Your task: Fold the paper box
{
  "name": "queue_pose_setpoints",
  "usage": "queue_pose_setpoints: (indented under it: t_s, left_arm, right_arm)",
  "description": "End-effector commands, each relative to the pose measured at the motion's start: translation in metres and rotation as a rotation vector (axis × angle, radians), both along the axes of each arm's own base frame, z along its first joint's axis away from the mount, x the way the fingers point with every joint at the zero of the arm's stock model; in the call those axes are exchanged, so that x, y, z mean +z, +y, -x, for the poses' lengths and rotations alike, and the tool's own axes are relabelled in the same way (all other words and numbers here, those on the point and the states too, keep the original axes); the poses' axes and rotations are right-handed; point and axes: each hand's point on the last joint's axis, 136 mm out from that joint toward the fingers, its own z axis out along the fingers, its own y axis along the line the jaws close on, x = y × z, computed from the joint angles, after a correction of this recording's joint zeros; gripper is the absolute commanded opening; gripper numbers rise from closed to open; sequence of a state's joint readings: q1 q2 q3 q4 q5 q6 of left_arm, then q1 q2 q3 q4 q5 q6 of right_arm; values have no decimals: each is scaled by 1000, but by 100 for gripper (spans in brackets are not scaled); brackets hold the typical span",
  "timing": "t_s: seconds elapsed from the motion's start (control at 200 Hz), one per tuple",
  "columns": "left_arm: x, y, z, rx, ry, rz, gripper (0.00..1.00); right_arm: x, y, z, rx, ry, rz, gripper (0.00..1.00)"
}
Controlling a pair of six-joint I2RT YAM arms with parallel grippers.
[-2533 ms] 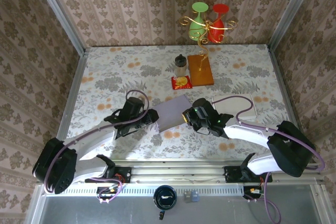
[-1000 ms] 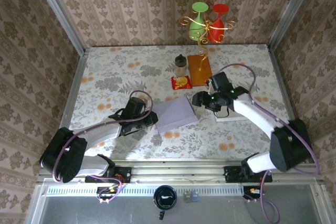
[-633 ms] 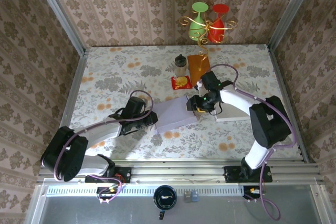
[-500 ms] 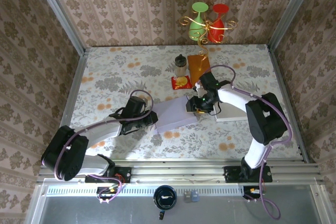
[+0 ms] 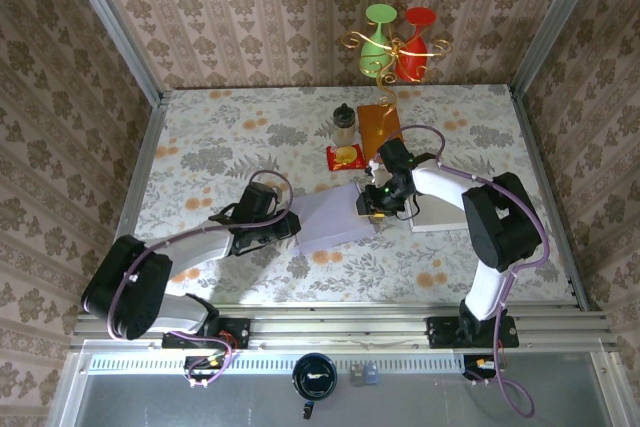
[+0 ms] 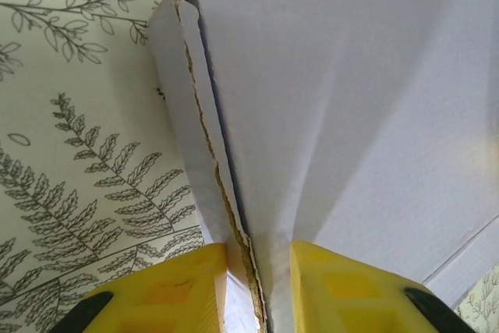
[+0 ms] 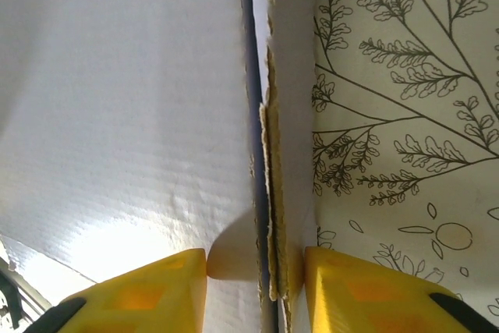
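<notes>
Both pincers straddle opposite edges of the paper box (image 5: 335,215), mid-surface (image 5: 220,127).
Overhead, arms brace it from either side. Left pincer (image 6: 257,271) straddles its doubled torn edge; right pincer (image 7: 256,271) is part open around the far edge, probably to steady a fold.

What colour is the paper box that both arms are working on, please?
The paper box is pale lavender-grey with a raw brown torn edge, clearest from the left wrist.

A floral-patterned tabletop (image 5: 220,137) is carrying a flat white paper box (image 5: 330,215) near its middle. Lying farther back are a small dark-lidded jar (image 5: 344,125), a red snack packet (image 5: 345,156) and a brown wooden board (image 5: 381,131); a white slab (image 5: 450,207) is sitting at right.
</notes>
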State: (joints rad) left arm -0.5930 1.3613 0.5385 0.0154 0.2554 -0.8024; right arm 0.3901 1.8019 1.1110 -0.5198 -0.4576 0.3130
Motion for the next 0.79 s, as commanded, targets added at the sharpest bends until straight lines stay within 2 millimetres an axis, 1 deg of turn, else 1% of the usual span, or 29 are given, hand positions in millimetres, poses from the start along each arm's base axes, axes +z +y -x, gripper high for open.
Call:
queue_pose_setpoints:
  t_s: [0.0,0.175,0.29,0.415,0.465,0.53,0.67,0.79]
  left_arm:
    - [-8,2,-1,-18,8,-23,26]
    - [-6,-4,-2,-40,0,0,25]
    - [-8,-4,-1,-46,8,-4,26]
    - [-11,3,2,-36,30,-32,28]
    - [-12,7,3,-27,44,-43,30]
    - [-12,10,4,-24,51,-49,30]
    - [-7,11,5,-35,51,-53,31]
    - [-6,9,5,-44,47,-43,28]
  right_arm:
    - [-3,4,1,12,10,-11,35]
    - [-5,6,7,16,10,23,31]
    - [-13,-1,12,-6,20,68,28]
    - [-18,-11,14,-37,15,109,25]
    - [-16,-12,13,-45,11,107,25]
    - [-13,-11,13,-52,4,101,25]
    - [-4,-10,10,-72,-16,91,25]
    - [3,-7,7,-84,-25,69,22]
